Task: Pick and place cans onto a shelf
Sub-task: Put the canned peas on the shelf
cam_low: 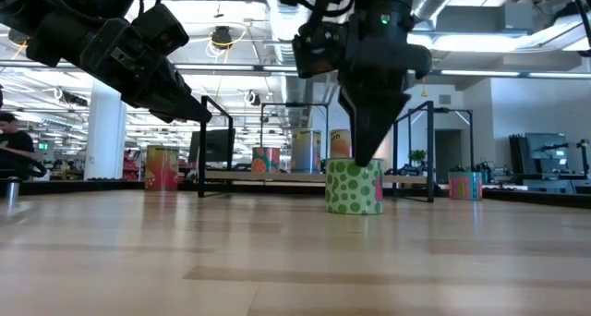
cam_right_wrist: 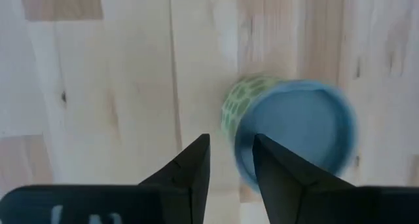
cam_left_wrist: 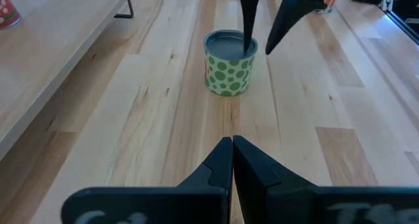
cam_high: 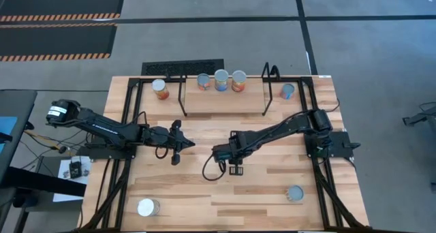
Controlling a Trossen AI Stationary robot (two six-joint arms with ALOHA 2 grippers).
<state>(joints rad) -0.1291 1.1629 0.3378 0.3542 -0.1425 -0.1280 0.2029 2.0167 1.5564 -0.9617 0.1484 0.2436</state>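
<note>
Dark right gripper [cam_low: 367, 159]: your fingers spread, tips over the green-dotted can [cam_low: 354, 187] at mid-table, not gripping.
Left gripper [cam_left_wrist: 232, 145]: pressed together, beside it, empty.
Shelf [cam_high: 225, 100]: three cans [cam_high: 221, 80] at its back edge.

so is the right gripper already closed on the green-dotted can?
No. In the left wrist view the right gripper's fingers stand apart above the green-dotted can, one tip at its rim, not clamped on it.
</note>
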